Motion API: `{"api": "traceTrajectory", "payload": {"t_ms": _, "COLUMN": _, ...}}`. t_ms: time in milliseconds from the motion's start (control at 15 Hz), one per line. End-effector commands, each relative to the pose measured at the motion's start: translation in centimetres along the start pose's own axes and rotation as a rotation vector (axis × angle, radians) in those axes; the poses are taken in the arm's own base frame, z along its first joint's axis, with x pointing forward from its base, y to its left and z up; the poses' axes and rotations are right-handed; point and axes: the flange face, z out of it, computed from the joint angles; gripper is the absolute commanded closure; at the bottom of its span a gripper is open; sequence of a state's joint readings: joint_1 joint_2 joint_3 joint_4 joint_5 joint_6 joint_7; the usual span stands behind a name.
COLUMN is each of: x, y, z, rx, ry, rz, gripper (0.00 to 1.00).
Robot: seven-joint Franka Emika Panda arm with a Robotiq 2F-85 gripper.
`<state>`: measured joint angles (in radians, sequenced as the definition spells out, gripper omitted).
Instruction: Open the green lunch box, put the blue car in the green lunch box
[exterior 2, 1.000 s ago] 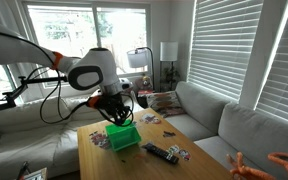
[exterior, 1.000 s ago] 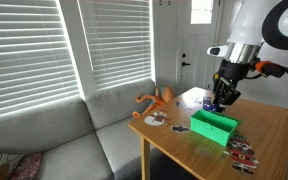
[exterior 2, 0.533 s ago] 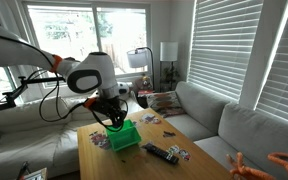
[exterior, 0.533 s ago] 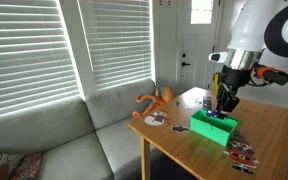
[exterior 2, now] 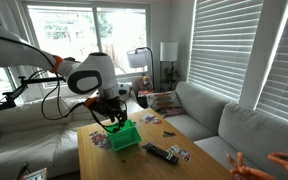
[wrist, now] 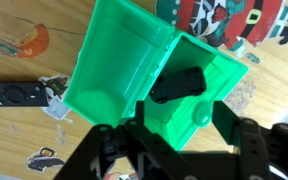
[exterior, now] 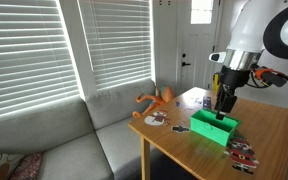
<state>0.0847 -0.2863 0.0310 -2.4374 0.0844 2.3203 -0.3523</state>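
Above the counter (wrist: 14, 72) the end effector (wrist: 164, 128) hangs with fingers apart and empty over the open green lunch box (wrist: 119, 65), where the blue car (wrist: 179, 82) lies, probably light, rigid and slick, best pinched across its narrow sides.

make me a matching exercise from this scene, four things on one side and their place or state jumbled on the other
Things:
1. green lunch box
2. car
3. gripper
4. orange toy

Places or states:
a. lying inside the box
b. near the sofa, away from the box
c. lid swung open
d. above the box, jaws apart

Pairs: 1-c; 2-a; 3-d; 4-b
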Motion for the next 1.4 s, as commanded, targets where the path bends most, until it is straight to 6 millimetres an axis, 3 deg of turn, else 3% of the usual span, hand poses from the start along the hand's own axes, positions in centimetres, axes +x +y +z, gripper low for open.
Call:
{"api": "traceTrajectory", "payload": {"t_ms": 0, "x": -0.1, "y": 0.0, "z": -0.7, "rx": -0.022, "ry": 0.031, "rz": 0.024, "gripper": 0.0}}
{"api": "traceTrajectory", "payload": {"t_ms": 933, "x": -3.1, "y": 3.6, "z": -8.6, "rx": -0.072, "ry": 0.124, "rz": 0.002, "gripper": 0.0}}
{"api": "traceTrajectory", "payload": {"t_ms": 1067, "x": -3.7, "y": 4.1, "z": -9.3, "rx": -0.07, "ry": 0.119, "rz": 0.017, "gripper": 0.0}}
{"api": "traceTrajectory", "payload": {"t_ms": 1133, "x": -2.6, "y": 3.7, "z": -8.3, "rx": -0.062, "ry": 0.131, "rz": 0.021, "gripper": 0.0}}
{"api": "traceTrajectory", "payload": {"t_ms": 1333, "x": -3.2, "y": 4.1, "z": -8.9, "rx": -0.061, "ry": 0.133, "rz": 0.031, "gripper": 0.0}}
